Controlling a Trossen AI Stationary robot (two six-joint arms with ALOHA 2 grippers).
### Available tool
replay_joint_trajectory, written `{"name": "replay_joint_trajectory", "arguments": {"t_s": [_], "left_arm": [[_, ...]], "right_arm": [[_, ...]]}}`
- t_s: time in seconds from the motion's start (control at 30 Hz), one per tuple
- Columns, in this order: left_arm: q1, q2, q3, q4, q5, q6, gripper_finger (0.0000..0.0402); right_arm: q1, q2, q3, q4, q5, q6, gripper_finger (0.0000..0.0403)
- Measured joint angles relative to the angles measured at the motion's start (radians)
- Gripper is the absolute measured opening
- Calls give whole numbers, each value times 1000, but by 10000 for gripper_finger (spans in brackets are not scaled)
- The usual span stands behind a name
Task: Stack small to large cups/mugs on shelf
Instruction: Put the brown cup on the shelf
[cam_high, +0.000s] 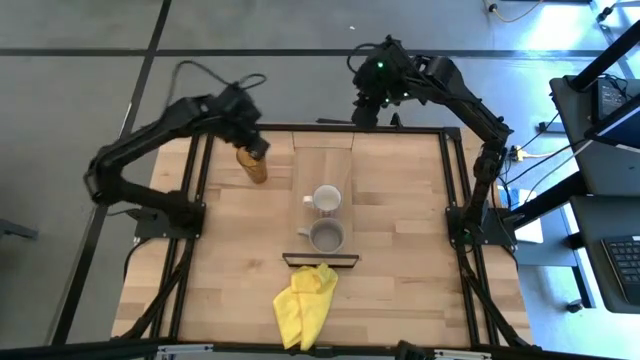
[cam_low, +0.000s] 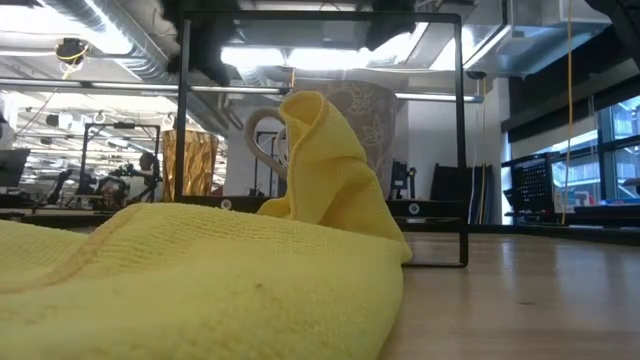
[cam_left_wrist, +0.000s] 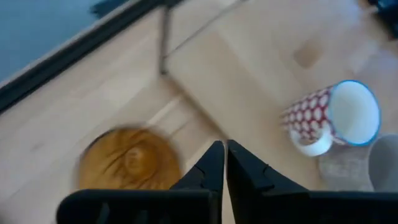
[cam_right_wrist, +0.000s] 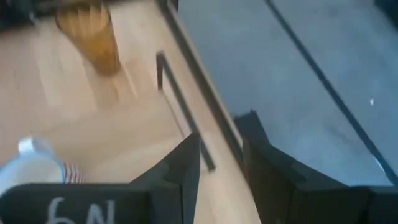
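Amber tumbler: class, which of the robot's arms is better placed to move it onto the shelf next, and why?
Probably the left. The left gripper sits right beside the amber tumbler, off the shelf. The right gripper waits past the table's far edge, farther away.

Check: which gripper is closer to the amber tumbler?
Left. The left gripper is right above the amber tumbler; the right gripper hangs over the table's far edge, well off to the side.

My matt dark plastic claw, translucent ribbed amber tumbler, glossy ceramic white mug, woven yellow cloth, butcher-block wood surface
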Motion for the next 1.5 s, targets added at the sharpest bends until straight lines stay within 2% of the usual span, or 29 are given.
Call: {"name": "replay_joint_trajectory", "arguments": {"t_s": [0.1,0.2,0.4,0.67,1.07,1.37,1.5], "left_arm": [[21,-73,16,-99,-125,-12,21],[22,-81,65,-237,-283,-16,36],[22,-36,88,-416,-344,-37,82],[22,90,88,-429,-360,-83,129],[22,194,88,-343,-345,-69,129],[66,197,17,-271,-280,17,129],[73,197,-6,-277,-295,53,128]], "right_arm": [[-4,-1,0,64,-38,4,123],[-5,0,-1,123,-75,3,123],[-7,0,-1,172,-92,23,123],[-18,2,-7,160,-93,64,123],[-18,2,-8,103,-93,89,123],[-16,2,-8,79,-93,89,123],[-16,2,-8,62,-93,89,123]]}}
